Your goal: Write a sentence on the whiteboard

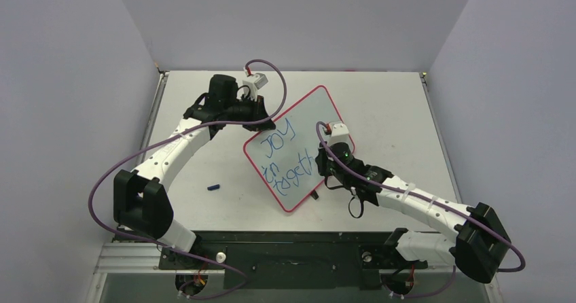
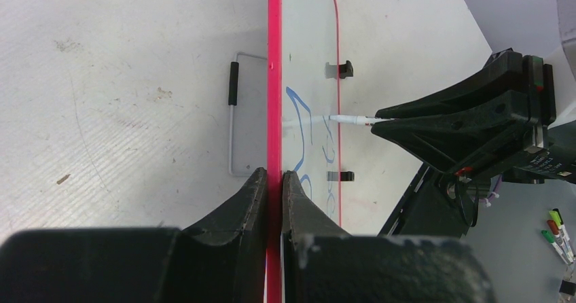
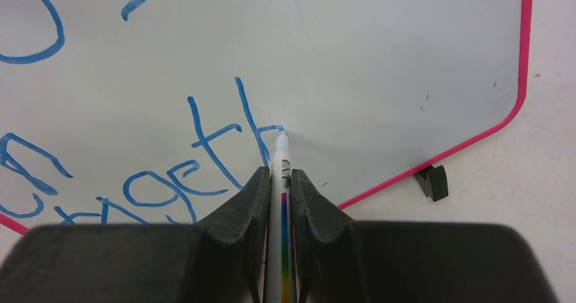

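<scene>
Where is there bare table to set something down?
Bare table: the far right corner beyond the whiteboard, and the strip between the blue cap and the whiteboard. It is crowded at the whiteboard itself, where the left gripper and right gripper work.

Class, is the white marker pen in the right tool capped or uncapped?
Uncapped. The white marker pen has its bare tip on the red-framed white whiteboard, ending a blue stroke.

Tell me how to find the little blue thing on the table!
Find the red-framed whiteboard in the middle of the table. Look left of its near corner, towards the left arm. The little blue piece lies alone there, touching nothing.
</scene>
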